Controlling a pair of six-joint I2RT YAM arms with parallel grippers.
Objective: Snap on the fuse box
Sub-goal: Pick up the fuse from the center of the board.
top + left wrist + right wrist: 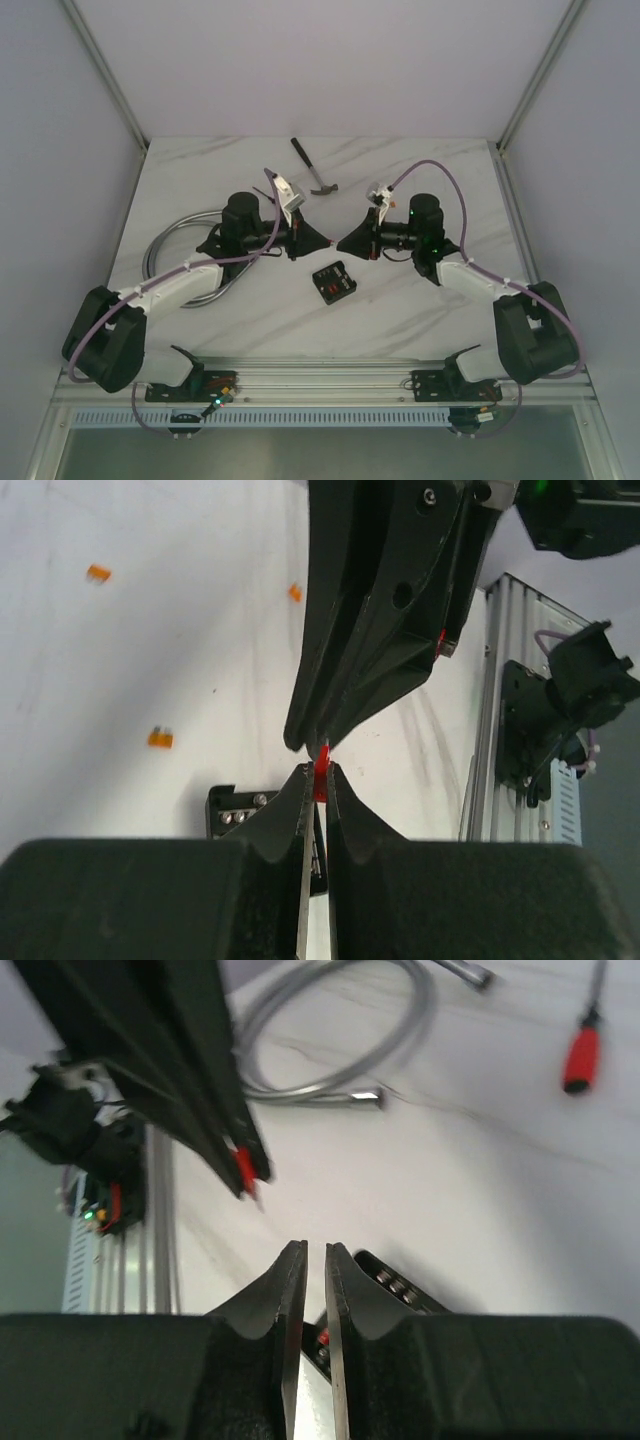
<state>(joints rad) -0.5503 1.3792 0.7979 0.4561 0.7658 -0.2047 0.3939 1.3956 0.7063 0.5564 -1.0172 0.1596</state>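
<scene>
Both arms meet tip to tip over the middle of the bench (450, 190). The left jaws are pressed together on a small red fuse (320, 778), while the right jaws stand just parted with nothing between them, their tips right beside that fuse. The fuse box (333, 282) lies flat on the bench below the meeting point and a little toward the near edge, turned diagonal to the bench edges. Neither arm looks clearly nearer to it. As the left holds the fuse, I'd say the coming move is the left arm drawing back to its own side with it.
</scene>
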